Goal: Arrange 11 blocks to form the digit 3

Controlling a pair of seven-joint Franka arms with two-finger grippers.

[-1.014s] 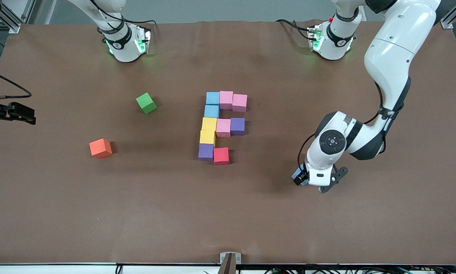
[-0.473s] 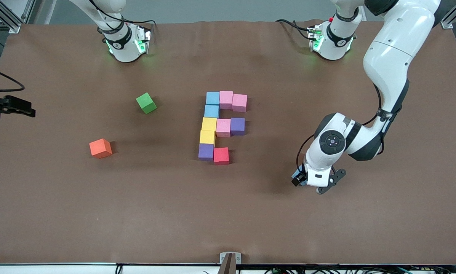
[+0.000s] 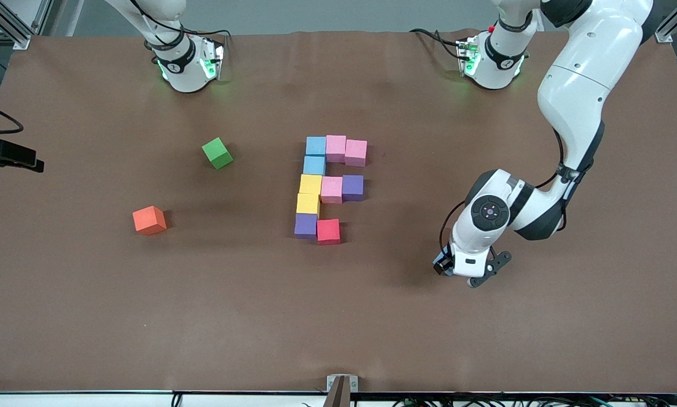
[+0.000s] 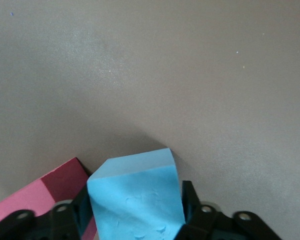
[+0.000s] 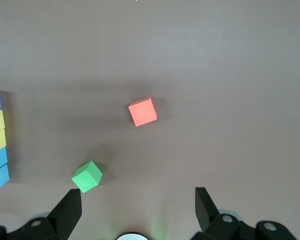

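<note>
Ten cubes lie joined mid-table as a partial numeral [image 3: 330,186]. Its top bar is light blue [image 3: 315,145], pink [image 3: 336,148] and pink [image 3: 356,152]. A spine of light blue, two yellow [image 3: 309,194] and purple [image 3: 305,225] runs down from it. A pink and a purple cube form a middle bar, and a red cube [image 3: 328,231] sits at the bottom. My left gripper [image 3: 443,267] [image 4: 135,202] is closing around a light blue cube [image 4: 132,175], over bare table toward the left arm's end from the red cube. My right gripper [image 3: 35,165] [image 5: 137,210] is open and empty.
A green cube [image 3: 217,153] [image 5: 87,176] and an orange cube [image 3: 149,220] [image 5: 142,111] lie apart toward the right arm's end. A reddish cube corner [image 4: 40,192] shows beside the light blue cube. A bracket [image 3: 341,385] stands at the table's near edge.
My left gripper has come down slightly around the light blue cube. My right gripper has drawn back toward the right arm's end of the table.
</note>
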